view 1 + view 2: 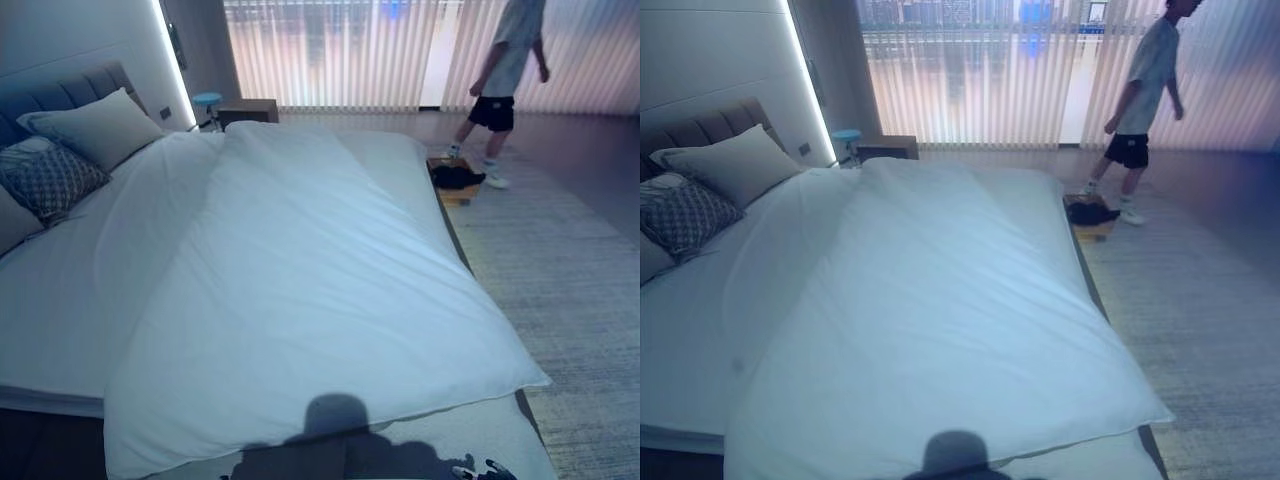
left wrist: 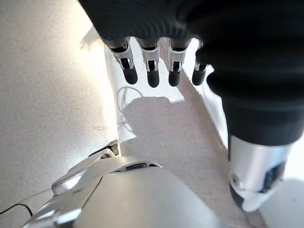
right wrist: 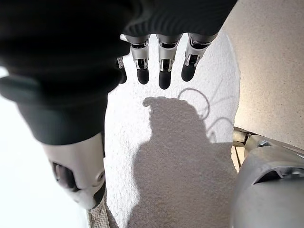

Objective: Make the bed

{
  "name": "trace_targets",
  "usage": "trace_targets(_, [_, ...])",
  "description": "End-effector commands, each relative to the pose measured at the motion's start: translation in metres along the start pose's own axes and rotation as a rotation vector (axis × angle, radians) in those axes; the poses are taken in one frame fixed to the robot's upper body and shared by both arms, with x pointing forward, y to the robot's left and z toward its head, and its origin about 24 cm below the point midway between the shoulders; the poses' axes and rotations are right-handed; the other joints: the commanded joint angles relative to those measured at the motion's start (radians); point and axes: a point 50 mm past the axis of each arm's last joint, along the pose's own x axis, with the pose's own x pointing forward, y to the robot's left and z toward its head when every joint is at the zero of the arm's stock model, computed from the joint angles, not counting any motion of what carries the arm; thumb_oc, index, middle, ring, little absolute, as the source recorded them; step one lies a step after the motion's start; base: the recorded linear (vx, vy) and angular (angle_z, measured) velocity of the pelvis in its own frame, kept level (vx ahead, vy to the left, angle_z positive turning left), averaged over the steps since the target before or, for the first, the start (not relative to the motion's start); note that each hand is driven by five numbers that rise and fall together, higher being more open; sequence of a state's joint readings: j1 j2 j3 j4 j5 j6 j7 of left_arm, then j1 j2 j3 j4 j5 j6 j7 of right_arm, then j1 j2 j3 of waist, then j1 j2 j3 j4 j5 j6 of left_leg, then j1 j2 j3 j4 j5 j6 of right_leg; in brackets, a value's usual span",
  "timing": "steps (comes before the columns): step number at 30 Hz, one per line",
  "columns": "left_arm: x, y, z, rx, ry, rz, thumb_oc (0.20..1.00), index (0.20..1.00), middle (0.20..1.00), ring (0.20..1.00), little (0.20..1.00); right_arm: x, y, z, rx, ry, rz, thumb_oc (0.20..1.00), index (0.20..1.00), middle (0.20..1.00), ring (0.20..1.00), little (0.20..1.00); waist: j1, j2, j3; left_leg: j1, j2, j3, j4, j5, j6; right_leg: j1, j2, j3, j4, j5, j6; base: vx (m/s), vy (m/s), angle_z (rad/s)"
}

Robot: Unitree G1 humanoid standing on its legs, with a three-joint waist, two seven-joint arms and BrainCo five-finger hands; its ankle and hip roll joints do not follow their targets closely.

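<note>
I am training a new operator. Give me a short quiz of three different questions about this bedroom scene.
1. True or false: the white duvet lies spread over the bed, with no hand holding it.
2. Multiple choice: where is the patterned pillow? A) on the rug B) at the headboard end, beside the plain pillow C) on the duvet's middle
3. Fill in: the person walks in front of the ____.

Key: 1 true: the left hand and right hand both hang with fingers relaxed, holding nothing. 2 B. 3 vertical blinds.
</note>
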State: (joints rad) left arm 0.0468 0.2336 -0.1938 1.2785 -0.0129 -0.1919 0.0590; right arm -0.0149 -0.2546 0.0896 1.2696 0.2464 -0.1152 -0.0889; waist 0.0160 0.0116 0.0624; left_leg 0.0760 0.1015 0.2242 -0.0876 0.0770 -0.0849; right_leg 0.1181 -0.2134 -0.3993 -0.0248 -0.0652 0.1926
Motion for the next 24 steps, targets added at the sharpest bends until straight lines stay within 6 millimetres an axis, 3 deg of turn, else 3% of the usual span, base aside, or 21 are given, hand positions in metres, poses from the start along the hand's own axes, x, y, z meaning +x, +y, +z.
trace_targets(1, [0.006,0.003,0.024,0.024,-0.072,-0.001,1.000,1.000,1.000,1.000,1.000,0.005,0.007,0.028,-0.016,-0.075,0.024,1.000,1.000,1.000,1.000,1.000,0.026,-0.042,0.027,0.013,0.030,-0.008,0.035,-0.050,-0.021,-0.027,-0.079,-0.074,-0.007,0.192,0.044,0.00,0.000,0.00])
trace_targets(5, [0.007,0.002,0.024,-0.021,-0.055,0.005,1.000,1.000,1.000,1.000,1.000,0.005,0.008,0.032,0.005,-0.092,0.030,1.000,1.000,1.000,1.000,1.000,0.018,-0.044,0.030,0.004,0.037,-0.011,0.056,-0.056,-0.022,-0.035,-0.076,-0.065,0.001,0.185,0.041,0.04,-0.004,0.00])
trace_targets(7, [0.008,0.006,0.030,-0.082,-0.061,0.035,1.000,1.000,1.000,1.000,1.000,0.005,0.011,0.044,0.037,-0.133,0.037,1.000,1.000,1.000,1.000,1.000,0.012,-0.046,0.043,-0.014,0.043,-0.011,0.071,-0.057,-0.022,-0.058,-0.072,-0.052,0.021,0.176,0.037,-0.02,-0.004,-0.01])
trace_targets(9, [0.011,0.011,0.057,-0.143,-0.146,0.058,1.000,1.000,1.000,1.000,1.000,0.005,0.017,0.070,0.071,-0.225,0.051,1.000,1.000,1.000,1.000,1.000,0.006,-0.049,0.091,-0.062,0.052,-0.018,0.105,-0.058,-0.022,-0.108,-0.069,-0.035,0.054,0.166,0.032,-0.20,-0.013,-0.02])
trace_targets(10, [0.013,0.012,0.089,-0.154,-0.247,0.054,1.000,1.000,1.000,1.000,1.000,0.003,0.023,0.102,0.105,-0.322,0.064,1.000,1.000,1.000,1.000,1.000,-0.001,-0.053,0.150,-0.128,0.059,-0.032,0.151,-0.058,-0.022,-0.171,-0.074,-0.021,0.087,0.163,0.028,-0.22,-0.008,0.01])
trace_targets(11, [0.013,0.012,0.090,-0.154,-0.247,0.054,1.000,1.000,1.000,1.000,1.000,0.003,0.023,0.102,0.105,-0.322,0.064,1.000,1.000,1.000,1.000,1.000,-0.001,-0.053,0.149,-0.130,0.059,-0.032,0.153,-0.059,-0.022,-0.173,-0.074,-0.021,0.088,0.163,0.028,-0.24,0.003,0.02])
trace_targets(12, [0.013,0.010,0.108,-0.160,-0.300,0.043,1.000,1.000,1.000,1.000,1.000,0.000,0.026,0.121,0.122,-0.381,0.078,1.000,1.000,1.000,1.000,1.000,-0.006,-0.055,0.182,-0.167,0.060,-0.039,0.181,-0.061,-0.022,-0.205,-0.078,-0.014,0.106,0.164,0.026,-0.21,0.011,-0.03])
trace_targets(13, [0.009,0.005,0.145,-0.187,-0.426,0.018,1.000,1.000,1.000,1.000,1.000,-0.006,0.028,0.148,0.141,-0.470,0.083,1.000,1.000,1.000,1.000,1.000,-0.007,-0.054,0.234,-0.228,0.058,-0.054,0.215,-0.062,-0.020,-0.260,-0.088,-0.009,0.132,0.162,0.022,-0.21,0.011,-0.05])
trace_targets(14, [0.009,0.005,0.145,-0.187,-0.426,0.018,1.000,1.000,1.000,1.000,1.000,-0.006,0.028,0.148,0.141,-0.470,0.083,1.000,1.000,1.000,1.000,1.000,-0.007,-0.054,0.234,-0.228,0.058,-0.054,0.215,-0.062,-0.020,-0.260,-0.088,-0.009,0.132,0.162,0.022,-0.28,0.025,-0.08])
trace_targets(15, [-0.003,-0.003,0.189,-0.240,-0.583,-0.015,1.000,1.000,1.000,1.000,1.000,-0.016,0.030,0.181,0.189,-0.583,0.092,1.000,1.000,1.000,1.000,1.000,-0.008,-0.049,0.291,-0.299,0.058,-0.070,0.245,-0.061,-0.019,-0.328,-0.105,-0.007,0.172,0.160,0.020,-0.24,0.005,-0.02])
trace_targets(16, [-0.014,-0.003,0.215,-0.284,-0.685,-0.008,1.000,1.000,1.000,1.000,1.000,-0.025,0.032,0.197,0.225,-0.651,0.096,1.000,1.000,1.000,1.000,1.000,-0.007,-0.050,0.320,-0.339,0.057,-0.081,0.265,-0.057,-0.017,-0.363,-0.107,-0.005,0.193,0.157,0.017,-0.24,0.005,0.08])
trace_targets(17, [-0.014,-0.003,0.215,-0.284,-0.685,-0.008,1.000,1.000,1.000,1.000,1.000,-0.025,0.032,0.197,0.225,-0.651,0.095,1.000,1.000,1.000,1.000,1.000,-0.008,-0.050,0.318,-0.343,0.057,-0.081,0.267,-0.058,-0.017,-0.365,-0.107,-0.005,0.195,0.156,0.017,-0.17,-0.038,0.23])
trace_targets(18, [-0.036,-0.006,0.247,-0.399,-0.841,-0.039,1.000,1.000,1.000,1.000,1.000,-0.036,0.031,0.215,0.286,-0.730,0.104,1.000,1.000,1.000,1.000,1.000,-0.008,-0.050,0.352,-0.392,0.055,-0.093,0.286,-0.055,-0.014,-0.409,-0.115,-0.010,0.223,0.152,0.017,-0.16,-0.031,0.25])
trace_targets(19, [-0.051,-0.010,0.263,-0.414,-0.926,-0.102,1.000,1.000,1.000,1.000,1.000,-0.045,0.031,0.226,0.297,-0.796,0.109,1.000,1.000,1.000,1.000,1.000,-0.010,-0.050,0.376,-0.428,0.055,-0.098,0.304,-0.054,-0.012,-0.441,-0.121,-0.014,0.240,0.151,0.015,-0.22,-0.040,0.22])
trace_targets(21, [-0.070,-0.014,0.281,-0.472,-1.015,-0.166,1.000,1.000,1.000,1.000,1.000,-0.061,0.027,0.245,0.385,-0.893,0.109,1.000,1.000,1.000,1.000,1.000,-0.015,-0.051,0.414,-0.494,0.055,-0.102,0.328,-0.052,-0.010,-0.507,-0.129,-0.009,0.264,0.150,0.015,-0.12,-0.014,0.16])
trace_targets(22, [-0.078,-0.016,0.287,-0.494,-1.048,-0.198,1.000,1.000,1.000,1.000,1.000,-0.070,0.028,0.254,0.414,-0.940,0.125,1.000,1.000,1.000,1.000,1.000,-0.015,-0.049,0.427,-0.515,0.062,-0.106,0.348,-0.081,-0.017,-0.536,-0.130,0.003,0.294,0.127,0.029,-0.08,0.001,0.17])
trace_targets(24, [-0.104,-0.033,0.307,-0.576,-1.112,-0.359,1.000,1.000,1.000,1.000,1.000,-0.103,0.023,0.286,0.550,-1.103,0.159,1.000,1.000,1.000,1.000,1.000,-0.026,-0.056,0.457,-0.653,0.068,-0.104,0.425,-0.098,-0.011,-0.670,-0.150,0.022,0.362,0.122,0.026,-0.13,-0.002,0.05])
